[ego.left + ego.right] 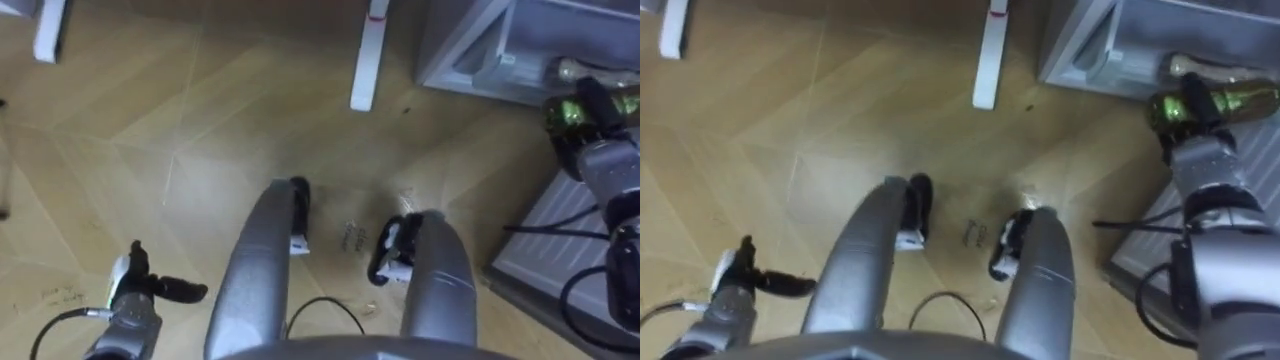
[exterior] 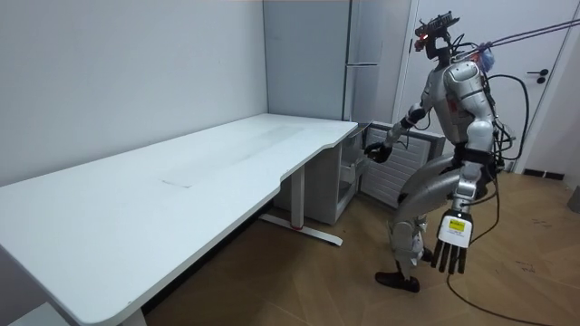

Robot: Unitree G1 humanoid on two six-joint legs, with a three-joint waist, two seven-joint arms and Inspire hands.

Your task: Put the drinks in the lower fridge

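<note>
Right eye view: right hand [image 1: 1195,120] curled round bottle [image 1: 1250,98] at front edge of fridge [image 1: 1090,50], likely for loading; left hand [image 2: 451,244] hangs, fingers straight.

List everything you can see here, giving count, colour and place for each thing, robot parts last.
shiny green bottle: one, green, held at the open lower fridge compartment.
second bottle with a pale end: one, body colour unclear, lying inside that compartment.
tall grey fridge: one, grey, past the desk's far end, lower door open.
large white desk: one, white, beside the fridge.
light wooden floor: one, light brown, under the robot.
right hand: one, dark, curled round the green bottle.
left hand: one, dark, open, hanging at the robot's side.
</note>
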